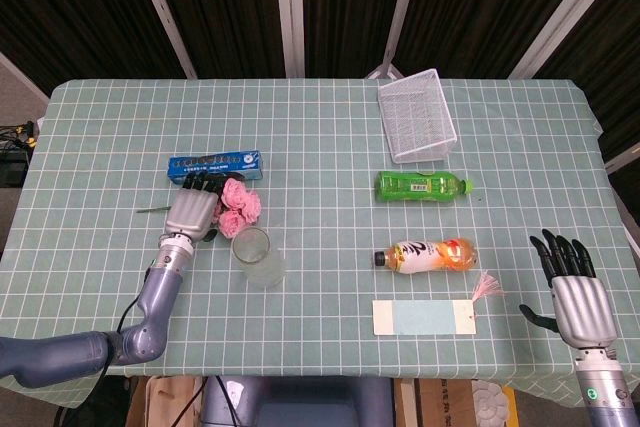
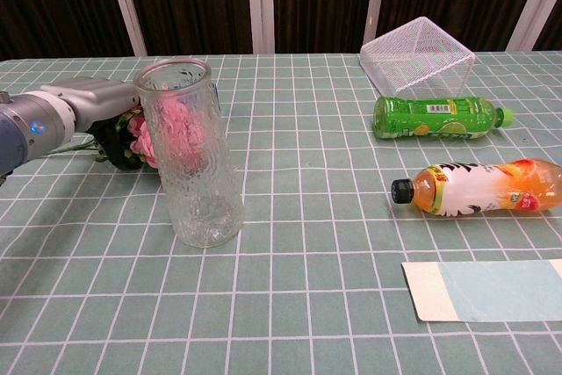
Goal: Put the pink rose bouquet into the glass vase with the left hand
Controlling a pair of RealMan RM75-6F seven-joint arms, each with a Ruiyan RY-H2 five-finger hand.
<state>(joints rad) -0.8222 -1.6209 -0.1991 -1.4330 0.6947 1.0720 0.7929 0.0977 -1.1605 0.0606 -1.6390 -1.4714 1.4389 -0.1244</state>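
The left hand (image 1: 190, 213), metal-backed with dark fingers, lies over the leafy stems of the pink rose bouquet (image 1: 239, 203); whether it grips them cannot be told. The bouquet lies flat on the checked cloth of the desk (image 1: 320, 127), just behind the upright, ripple-textured glass vase (image 2: 190, 164). The right hand (image 1: 577, 292) hovers empty, fingers spread.

Your table (image 1: 320, 127) wears a pale green cloth with a white grid. Behind it you have dark pleated curtains (image 1: 220, 7) crossed by pale slanted bars (image 1: 290, 7). Even light, soft shadows. Grey floor (image 1: 18, 97) shows at left.
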